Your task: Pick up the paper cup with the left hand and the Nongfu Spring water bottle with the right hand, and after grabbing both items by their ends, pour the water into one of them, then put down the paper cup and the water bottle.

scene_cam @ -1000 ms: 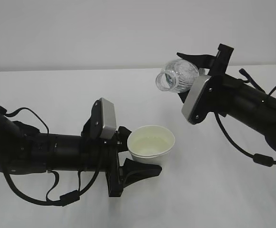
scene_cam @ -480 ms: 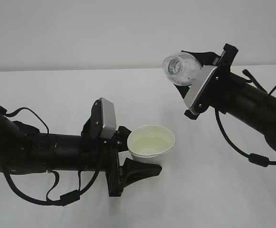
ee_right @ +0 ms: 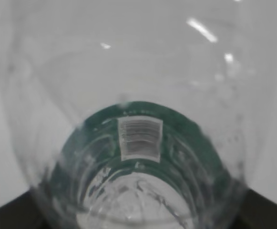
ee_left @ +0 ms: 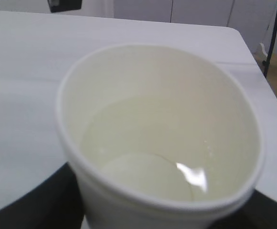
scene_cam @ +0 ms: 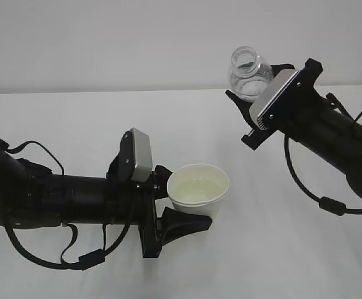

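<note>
The bottle (scene_cam: 248,71) has swung upright; pouring looks done. Each tool grips: left cup (scene_cam: 198,189), right bottle; setting down remains.

White table (scene_cam: 75,124), plain pale wall (scene_cam: 106,43), even light

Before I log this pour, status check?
Left claw holding paper cup, water inside. Right claw holding Nongfu Spring water bottle, mouth raised, clear of cup. Nothing in the way.

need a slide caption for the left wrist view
Paper cup seen from above, holding shallow water, above the white table.
</note>
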